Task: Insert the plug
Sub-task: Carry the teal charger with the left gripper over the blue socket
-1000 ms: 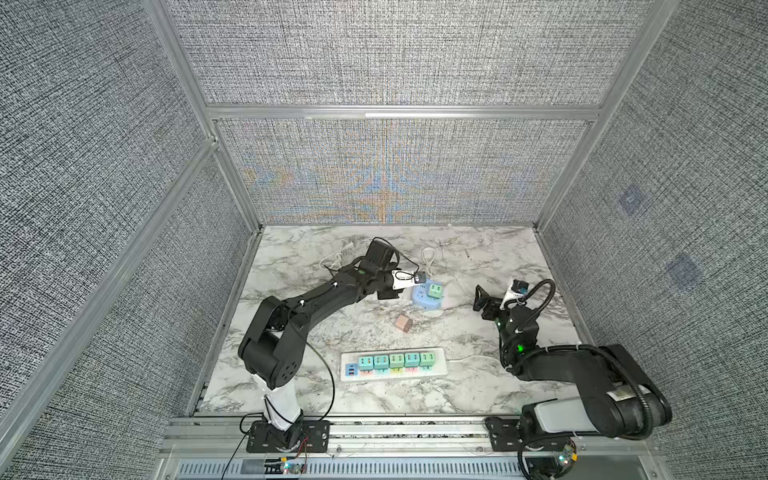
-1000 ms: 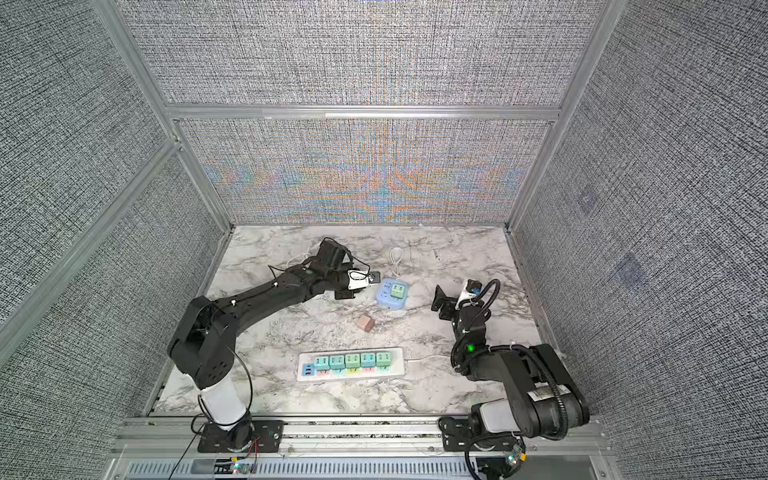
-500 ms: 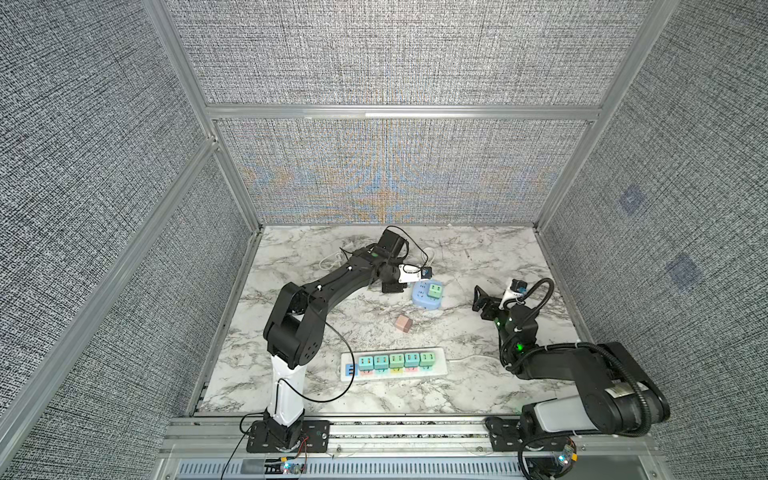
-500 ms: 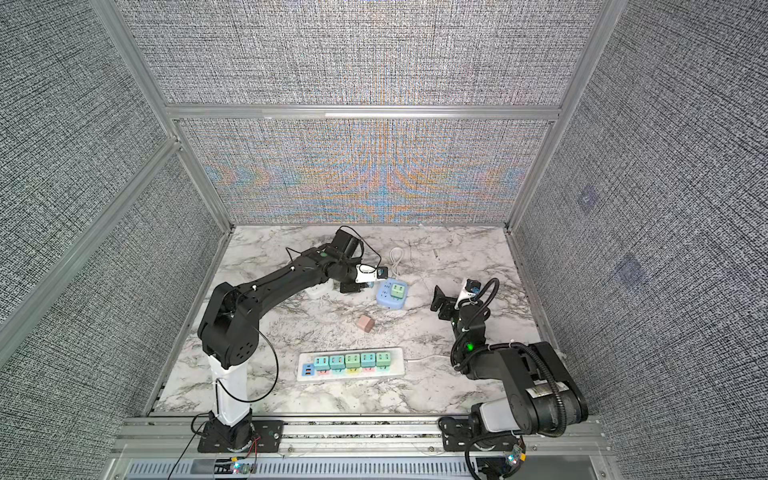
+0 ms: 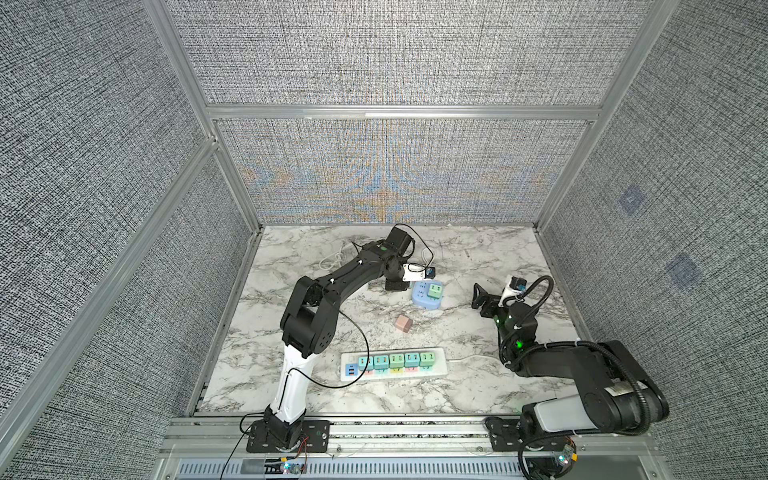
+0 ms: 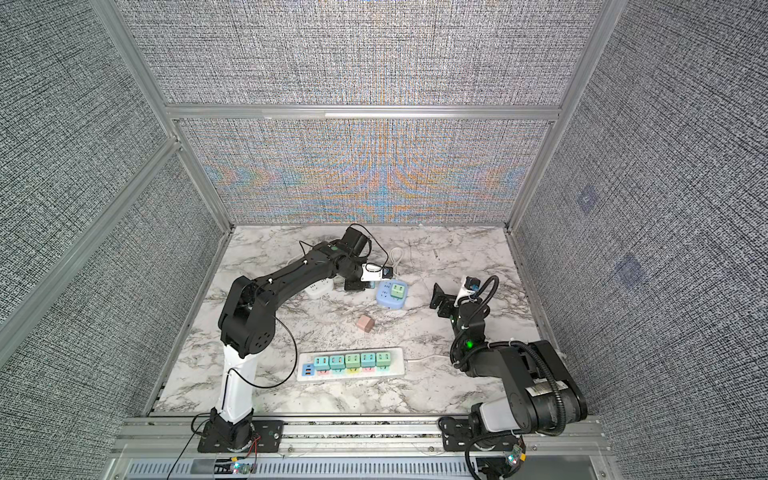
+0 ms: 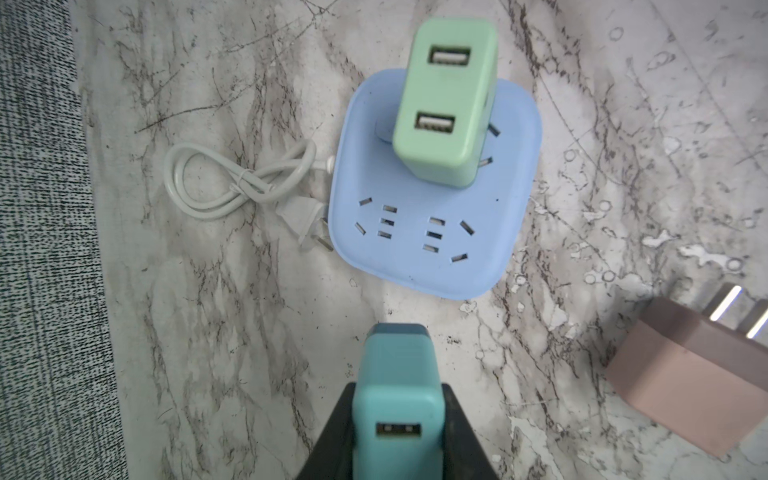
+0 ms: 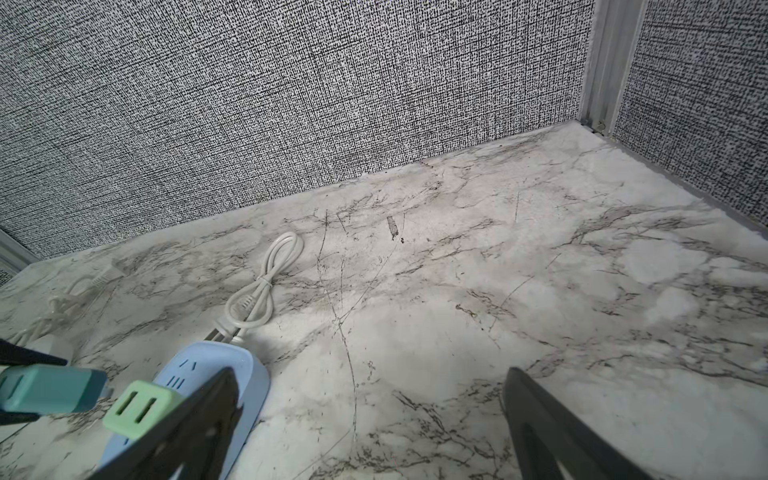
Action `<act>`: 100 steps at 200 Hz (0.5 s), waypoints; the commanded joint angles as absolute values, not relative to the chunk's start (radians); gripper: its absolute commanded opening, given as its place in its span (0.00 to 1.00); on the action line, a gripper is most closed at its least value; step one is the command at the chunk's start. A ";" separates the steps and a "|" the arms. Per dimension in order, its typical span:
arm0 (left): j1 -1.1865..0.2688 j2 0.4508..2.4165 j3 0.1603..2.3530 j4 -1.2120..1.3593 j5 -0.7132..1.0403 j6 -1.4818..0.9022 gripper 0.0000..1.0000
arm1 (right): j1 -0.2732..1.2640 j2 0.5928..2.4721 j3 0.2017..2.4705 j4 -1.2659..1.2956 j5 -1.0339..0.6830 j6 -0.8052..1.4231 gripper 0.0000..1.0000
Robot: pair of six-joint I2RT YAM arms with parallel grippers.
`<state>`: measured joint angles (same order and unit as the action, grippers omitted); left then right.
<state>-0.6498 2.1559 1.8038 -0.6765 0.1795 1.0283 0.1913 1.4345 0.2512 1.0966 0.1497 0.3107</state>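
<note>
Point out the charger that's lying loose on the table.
The pink charger, prongs bare. The green charger sits plugged in, the teal charger is held by the left tool, five fill the strip.

R end effector (image 8: 372, 374) wide; green plug (image 8: 137, 409) on blue socket (image 8: 195, 365).

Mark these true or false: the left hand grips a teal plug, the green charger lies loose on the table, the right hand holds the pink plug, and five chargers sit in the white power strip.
1. The left hand grips a teal plug. True.
2. The green charger lies loose on the table. False: it is plugged into the blue socket block.
3. The right hand holds the pink plug. False: that hand is open and empty, and the plug lies on the table.
4. Five chargers sit in the white power strip. True.
</note>
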 commanded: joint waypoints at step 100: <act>-0.683 2.190 1.881 -0.665 0.311 1.080 0.00 | 0.192 1.436 0.258 1.084 0.141 0.316 1.00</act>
<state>-0.6846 2.1994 1.8809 -0.6971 0.2508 1.0637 0.1913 1.4357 0.2543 1.0855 0.1455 0.3107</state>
